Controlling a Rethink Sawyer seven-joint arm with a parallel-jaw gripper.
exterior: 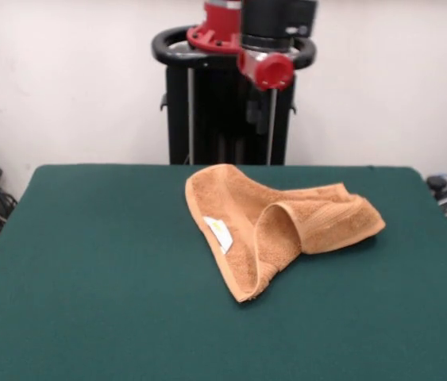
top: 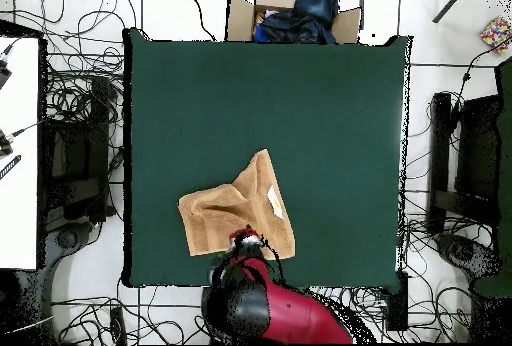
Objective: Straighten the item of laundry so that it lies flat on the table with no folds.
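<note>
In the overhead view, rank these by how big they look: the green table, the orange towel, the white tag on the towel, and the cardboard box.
1. green table
2. orange towel
3. cardboard box, partly cut off behind the table edge, so unsure
4. white tag

The towel (exterior: 275, 225) is laid on the surface (exterior: 88, 270), toward the side nearest the arm (top: 285, 317) and a little off centre. One flap is folded over the middle, and the tag (exterior: 219, 232) is seen on top, near the flat outer edge. The fingers cannot be made out, so places relative to them cannot be told. A box (top: 290, 12) stands beyond the surface's opposite edge.
</note>
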